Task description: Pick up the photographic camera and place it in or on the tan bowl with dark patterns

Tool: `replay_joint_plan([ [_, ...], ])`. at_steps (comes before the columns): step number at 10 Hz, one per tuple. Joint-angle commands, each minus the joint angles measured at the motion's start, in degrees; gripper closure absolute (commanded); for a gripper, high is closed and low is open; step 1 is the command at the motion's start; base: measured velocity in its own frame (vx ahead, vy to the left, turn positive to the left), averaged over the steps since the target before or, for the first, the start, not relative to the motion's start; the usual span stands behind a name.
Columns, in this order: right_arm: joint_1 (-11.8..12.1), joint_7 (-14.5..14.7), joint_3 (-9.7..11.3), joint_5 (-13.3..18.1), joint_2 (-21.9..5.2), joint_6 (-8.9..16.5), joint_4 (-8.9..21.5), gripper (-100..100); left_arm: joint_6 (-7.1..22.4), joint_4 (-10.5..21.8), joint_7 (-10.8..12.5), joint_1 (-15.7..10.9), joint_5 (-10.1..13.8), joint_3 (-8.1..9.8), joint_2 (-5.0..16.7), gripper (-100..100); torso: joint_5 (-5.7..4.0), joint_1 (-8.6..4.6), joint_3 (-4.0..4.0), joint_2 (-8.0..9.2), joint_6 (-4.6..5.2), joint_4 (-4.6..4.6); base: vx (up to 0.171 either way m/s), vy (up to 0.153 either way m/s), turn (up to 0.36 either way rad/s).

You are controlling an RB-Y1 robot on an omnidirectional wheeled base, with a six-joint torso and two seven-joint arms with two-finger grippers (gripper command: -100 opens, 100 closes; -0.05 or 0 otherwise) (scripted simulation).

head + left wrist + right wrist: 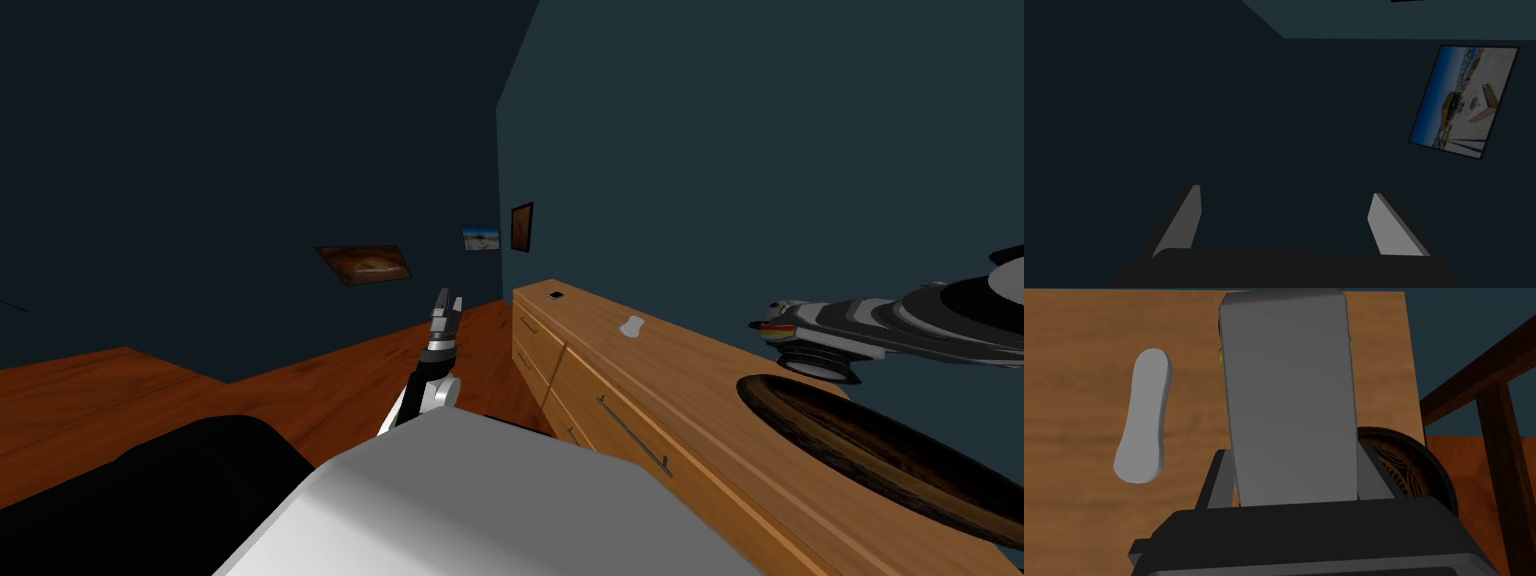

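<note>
Grey camera (1289,398) clamped in right gripper (1296,477), white object (1144,415) beside, bowl (1421,458) near.

The left forearm (438,392) is white, its wrist dark with grey bands. The left gripper (1286,192) has two thin grey blades on a black box.

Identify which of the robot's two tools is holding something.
The right tool, shut on the grey box-shaped camera above the wooden dresser; the left tool stands open and empty.
</note>
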Motion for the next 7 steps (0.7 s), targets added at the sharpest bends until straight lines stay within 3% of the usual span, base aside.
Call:
replay_joint_plan([
  [1, -0.27, -0.67, -0.16, -1.28, -0.18, 1.68, 0.5, 100, 0.0, 0.0, 0.0, 0.0, 0.0, 0.0, 0.0, 0, 0.0, 0.0, 0.0, 0.0, 0.0, 0.0, -0.041, -0.058, -0.039],
  [7, -3.06, -2.54, -0.16, -4.14, -0.71, 9.4, 1.42, 100, 0.0, 0.0, 0.0, 0.0, 0.0, 0.0, 0.0, 0, 0.15, 0.2, 0.12, 0.1, 0.04, 0.12, -0.029, -0.055, -0.048],
])
